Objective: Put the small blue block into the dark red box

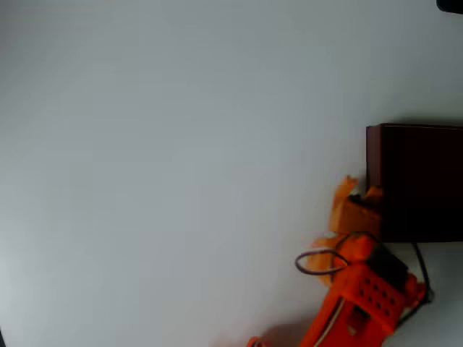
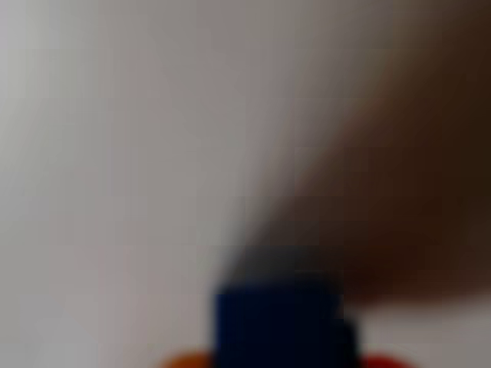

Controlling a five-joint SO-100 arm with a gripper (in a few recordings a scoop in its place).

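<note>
The dark red box (image 1: 374, 159) stands at the right edge of the overhead view, its near-black inside open to the top. My orange gripper (image 1: 358, 191) sits right against the box's left wall, near its lower corner. The wrist view is heavily blurred. In it the small blue block (image 2: 280, 326) lies at the bottom centre, with an orange fingertip (image 2: 184, 360) showing at each side, so the gripper is shut on it. The box (image 2: 399, 199) looms as a dark brown-red blur to the upper right of the block.
The white table (image 1: 181, 159) stretches bare to the left of the box. The arm's orange body (image 1: 362, 296) and its black cable (image 1: 318, 262) fill the bottom right corner. A dark object (image 1: 450, 4) pokes in at the top right corner.
</note>
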